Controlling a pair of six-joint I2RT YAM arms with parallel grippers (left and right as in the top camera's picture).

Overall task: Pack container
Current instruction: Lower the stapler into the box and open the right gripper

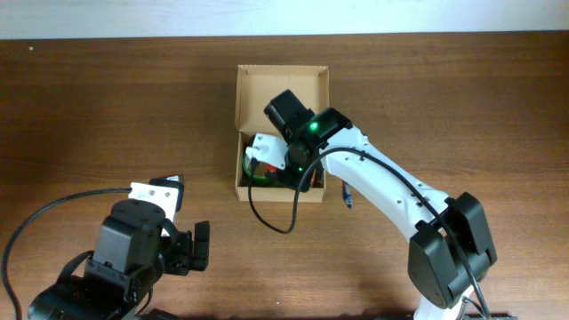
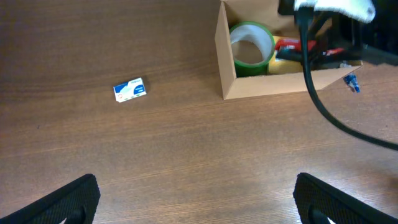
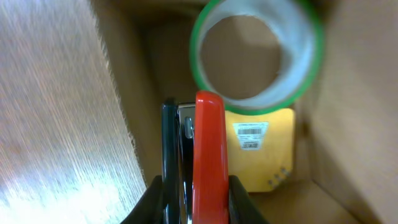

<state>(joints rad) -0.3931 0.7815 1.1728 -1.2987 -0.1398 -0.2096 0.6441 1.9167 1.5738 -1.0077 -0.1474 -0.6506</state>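
The desk (image 1: 107, 107) is dark brown wood with a fine lengthwise grain. Beyond its far edge the overhead view shows only a pale strip.

The container (image 1: 282, 87) is a plain tan cardboard box. It sits about midway between the left and right edges, nearer the far edge. Its flap lid is folded back flat toward that edge and its top is open.

Inside it, a green tape roll (image 2: 254, 65) lies flat in the left end, with a yellow packet (image 3: 261, 149) bearing a barcode label just beside it.

The right gripper (image 3: 196, 193) is just above the open box, its fingers narrow and pressed on both sides of a red-and-black stapler (image 3: 208, 143). From overhead that arm hides most of the contents. A black cable (image 1: 267, 218) hangs from it over the near wall and onto the desk.

The left gripper (image 2: 199, 205) hovers near the near left corner of the desk, well apart from the box. Its fingers (image 2: 62, 202) are spread wide around nothing, with only their tips showing in its own camera.

A small white-and-blue carton (image 2: 129, 89) lies on the desk left of the box, its print too small to read. A small blue object (image 1: 347, 197) lies just outside the right wall; I cannot tell what it is.
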